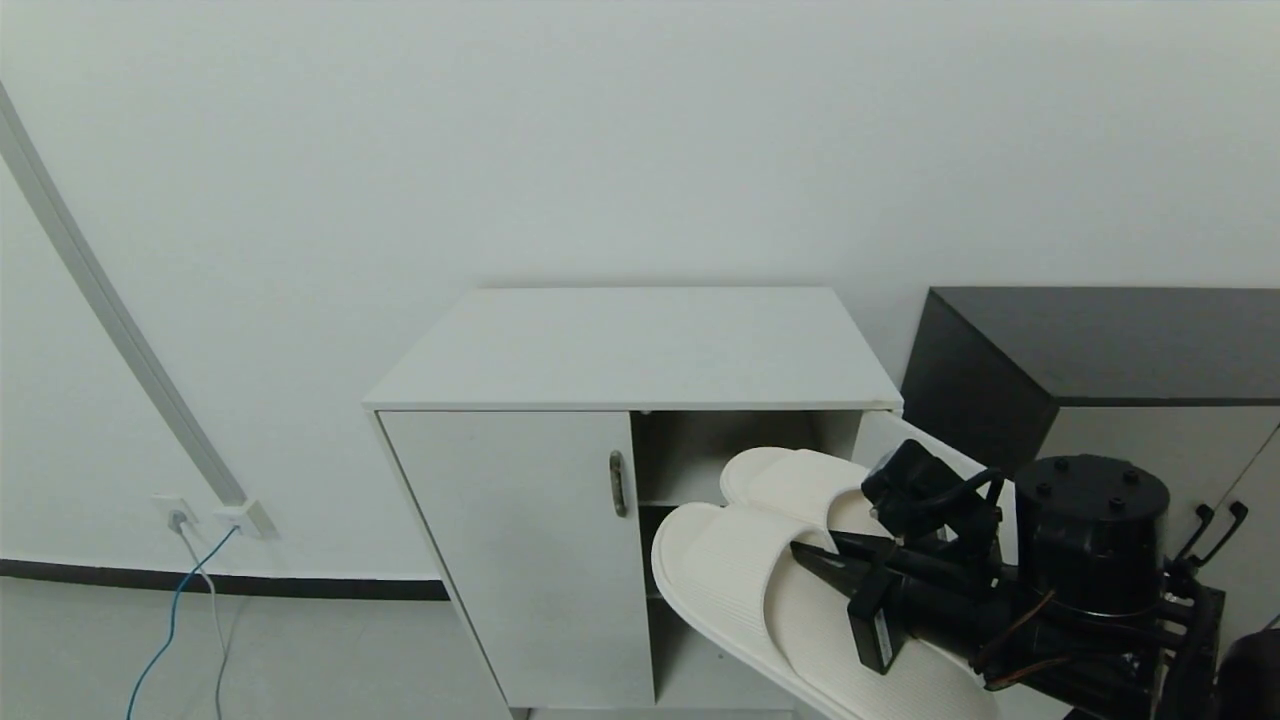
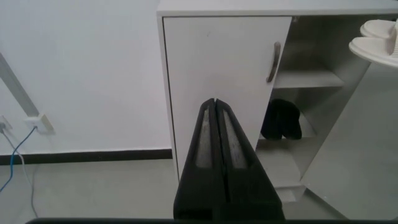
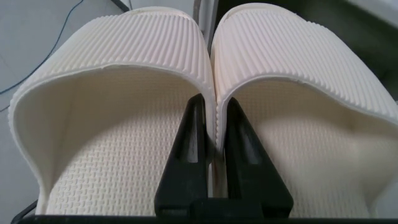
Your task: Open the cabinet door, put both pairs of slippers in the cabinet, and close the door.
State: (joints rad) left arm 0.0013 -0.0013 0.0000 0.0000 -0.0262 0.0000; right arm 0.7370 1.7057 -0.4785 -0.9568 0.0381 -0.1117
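Right pincer point(image 1: 822, 556) pinches the white slippers' point(image 1: 720, 585) adjoining inner walls, carrying both at once, toes toward the open cabinet point(image 1: 640, 350) at 10 o'clock; left pincer point(image 2: 215, 107) pressed together.

The left gripper point(image 2: 215, 107) hangs in front of the cabinet point(image 2: 217, 7) with its two dark fingers point(image 2: 205, 140) pressed flat together and nothing between them. Straight ahead of its tips is the cabinet's closed white door point(image 2: 221, 62), with a slim metal handle point(image 2: 272, 61) upright on the edge farther from the gripper. Past that edge the cabinet stands open, showing a shelf point(image 2: 309, 79). On the level below it lies a pair of dark slippers point(image 2: 281, 119). At the far side of the opening, higher than the gripper, the toes of two pale slippers point(image 2: 376, 38) poke in. Off to the gripper's other side, on the white wall point(image 2: 81, 56), a socket point(image 2: 42, 122) has a blue cable point(image 2: 13, 163) hanging to the grey floor point(image 2: 93, 193).
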